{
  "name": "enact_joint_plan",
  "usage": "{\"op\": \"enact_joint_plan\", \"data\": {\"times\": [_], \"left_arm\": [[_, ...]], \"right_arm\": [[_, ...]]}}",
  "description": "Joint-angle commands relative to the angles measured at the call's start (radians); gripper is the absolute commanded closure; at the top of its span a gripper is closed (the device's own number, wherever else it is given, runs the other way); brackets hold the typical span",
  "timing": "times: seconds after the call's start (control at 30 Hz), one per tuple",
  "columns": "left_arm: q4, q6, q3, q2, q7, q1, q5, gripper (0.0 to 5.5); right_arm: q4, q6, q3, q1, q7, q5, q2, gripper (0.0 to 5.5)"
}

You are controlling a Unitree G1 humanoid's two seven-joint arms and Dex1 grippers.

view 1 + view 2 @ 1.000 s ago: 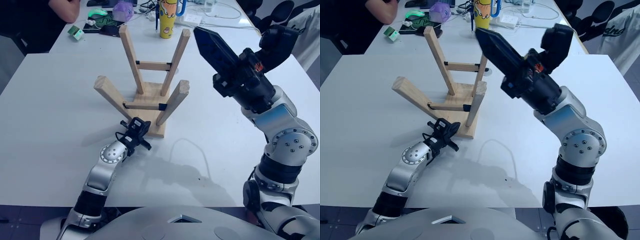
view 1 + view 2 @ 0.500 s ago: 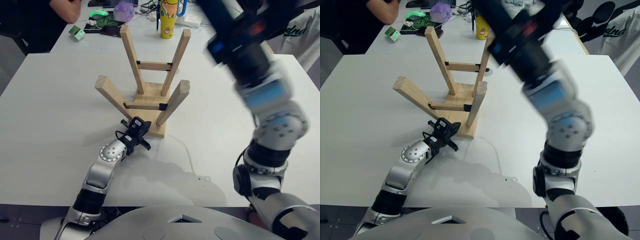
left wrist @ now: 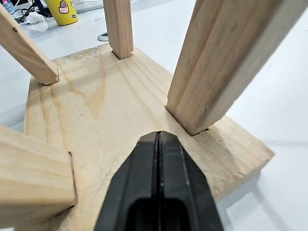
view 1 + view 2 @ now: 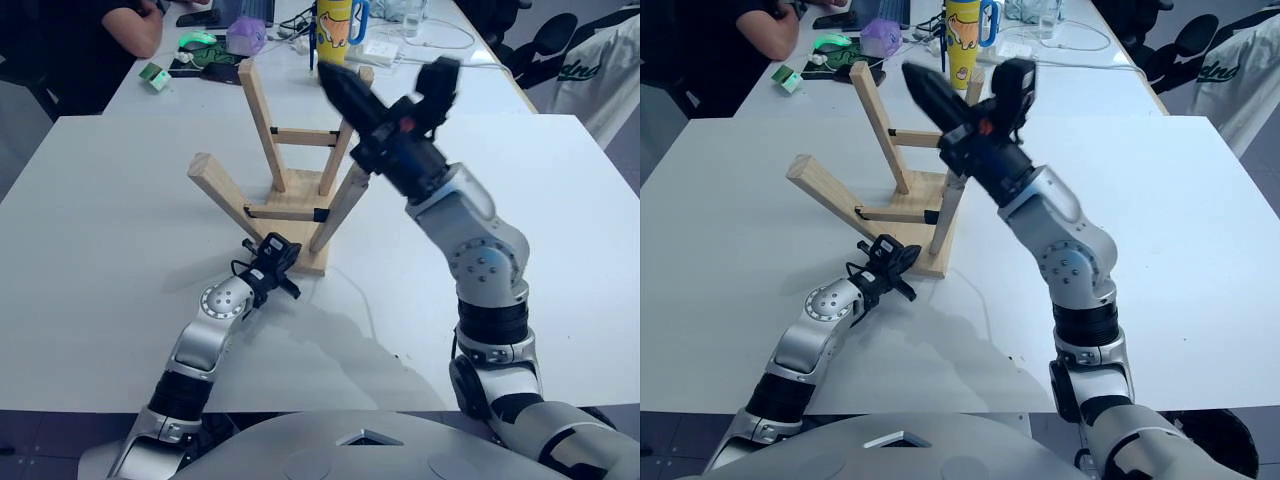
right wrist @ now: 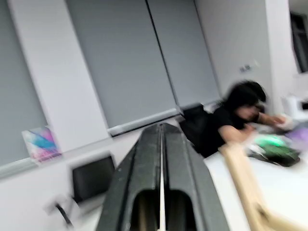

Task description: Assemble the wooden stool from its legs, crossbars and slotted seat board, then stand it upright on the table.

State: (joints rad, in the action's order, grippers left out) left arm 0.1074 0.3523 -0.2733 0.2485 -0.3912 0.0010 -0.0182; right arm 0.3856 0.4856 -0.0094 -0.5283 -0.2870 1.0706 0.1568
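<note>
Nearest to us, low in the centre-left of the frame, the left hand (image 3: 158, 139) lies low over the bench (image 4: 100, 200) with its fingers pressed together. Its tip is over the near edge of the seat board (image 4: 312, 262); we cannot tell whether it touches the wood. The wooden stool (image 4: 295, 185) sits upside down in the middle of the frame, seat board flat on the bench and four legs splaying upward, joined by a near crossbar (image 4: 285, 212) and a far crossbar (image 4: 305, 137). Above the legs at upper centre, the right hand (image 4: 335, 85) hangs in the air, fingers together, holding nothing. Beyond, at the top edge, stands a yellow cup (image 4: 333, 20).
</note>
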Motion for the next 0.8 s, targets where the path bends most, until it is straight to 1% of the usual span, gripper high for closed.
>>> {"op": "enact_joint_plan", "data": {"times": [0.03,0.1,0.17,0.2,0.23,0.27,0.3,0.33,0.4,0.57,0.63,0.7,0.8], "left_arm": [[-0.073,0.088,-0.005,0.028,0.014,0.077,0.029,5.49],[-0.071,0.089,-0.003,0.03,0.016,0.083,0.028,5.49],[-0.07,0.09,-0.005,0.03,0.017,0.086,0.027,5.49],[-0.071,0.091,-0.007,0.031,0.016,0.084,0.027,5.49],[-0.071,0.093,-0.009,0.031,0.015,0.082,0.027,5.49],[-0.073,0.094,-0.012,0.031,0.012,0.075,0.027,5.49],[-0.073,0.096,-0.015,0.032,0.008,0.068,0.028,5.49],[-0.073,0.099,-0.018,0.032,0.005,0.061,0.028,5.49],[-0.069,0.104,-0.019,0.04,-0.006,0.052,0.026,5.49],[-0.067,0.102,-0.007,0.048,-0.005,0.068,0.025,5.49],[-0.068,0.099,-0.005,0.048,-0.005,0.068,0.025,5.49],[-0.067,0.086,0.001,0.043,0.0,0.067,0.025,5.49],[-0.067,0.079,0.006,0.04,0.003,0.067,0.025,5.49]], "right_arm": [[0.077,-0.015,-0.152,-0.193,0.071,0.218,0.017,5.5],[0.082,-0.006,-0.146,-0.19,0.095,0.232,0.011,5.5],[0.086,0.007,-0.111,-0.149,0.107,0.227,-0.006,5.5],[0.069,0.042,-0.04,-0.08,0.123,0.169,-0.006,5.5],[0.019,0.104,0.064,0.004,0.153,0.082,0.011,5.5],[-0.075,0.191,0.204,0.102,0.187,-0.038,0.059,5.5],[-0.147,0.239,0.284,0.185,0.205,-0.114,0.082,5.5],[-0.175,0.246,0.33,0.227,0.198,-0.182,0.109,5.5],[-0.155,0.198,0.31,0.222,0.181,-0.24,0.111,5.5],[-0.094,-0.016,0.134,0.09,0.092,-0.249,0.045,5.5],[-0.064,-0.073,0.048,0.06,0.052,-0.184,0.02,5.5],[-0.031,-0.077,-0.04,0.037,0.024,-0.041,-0.013,5.5],[-0.018,-0.055,-0.089,0.026,0.016,0.062,-0.031,5.5]]}}
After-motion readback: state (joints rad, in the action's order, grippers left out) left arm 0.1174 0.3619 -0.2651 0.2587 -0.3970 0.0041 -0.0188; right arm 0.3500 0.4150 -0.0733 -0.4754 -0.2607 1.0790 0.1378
